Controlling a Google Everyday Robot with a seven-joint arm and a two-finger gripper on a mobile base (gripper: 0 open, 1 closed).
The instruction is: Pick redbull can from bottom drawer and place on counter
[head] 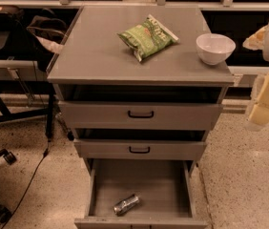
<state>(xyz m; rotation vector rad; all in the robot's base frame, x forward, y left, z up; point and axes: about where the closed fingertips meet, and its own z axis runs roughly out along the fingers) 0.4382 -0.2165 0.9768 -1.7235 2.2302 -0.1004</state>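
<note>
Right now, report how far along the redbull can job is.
Done: the bottom drawer stands open. In hand: nothing yet; the gripper hangs right of the cabinet, away from the redbull can. Left: the can lies on its side near the drawer's front, to be picked and set on the counter, beside the green bag and white bowl.

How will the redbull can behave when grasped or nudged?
The redbull can lies on its side on the flat floor of the bottom drawer, so a nudge would probably roll it. Its shiny metal skin looks slippery and likely dents easily. The gripper is at the right edge, beside the counter.
</note>
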